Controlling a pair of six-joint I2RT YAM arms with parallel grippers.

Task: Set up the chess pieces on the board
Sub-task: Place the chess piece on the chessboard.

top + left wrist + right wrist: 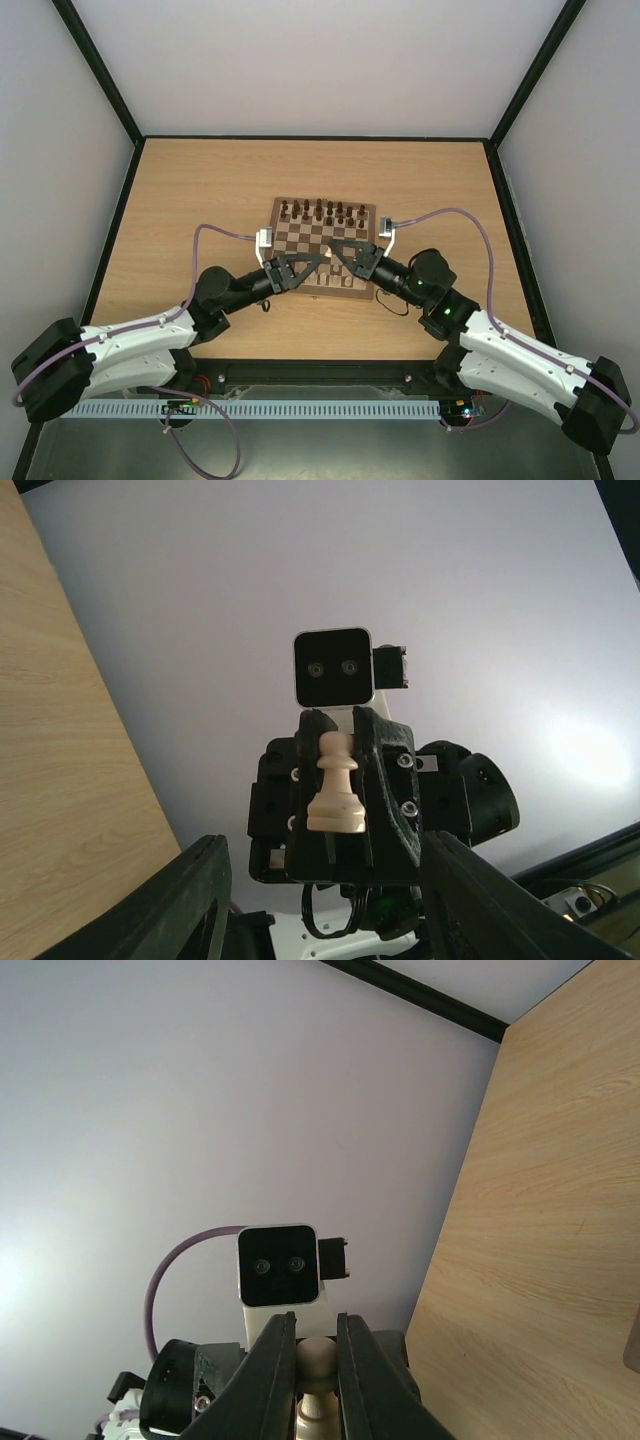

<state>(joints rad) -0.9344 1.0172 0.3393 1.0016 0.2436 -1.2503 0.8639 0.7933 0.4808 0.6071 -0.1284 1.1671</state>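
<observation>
The board lies mid-table, its checks partly covered by both arms. Above it my two grippers meet tip to tip. My right gripper is shut on the round head of a pale chess pawn. In the left wrist view that pawn is seen side-on, head up, between the right fingers. My left gripper is open, its dark fingers standing wide on either side and apart from the pawn. From the top view the left gripper and right gripper nearly touch.
A row of dark brown pieces stands along the board's far edge. Wooden tabletop surrounds the board, bounded by pale walls with black frame bars. Purple cables loop from both wrists.
</observation>
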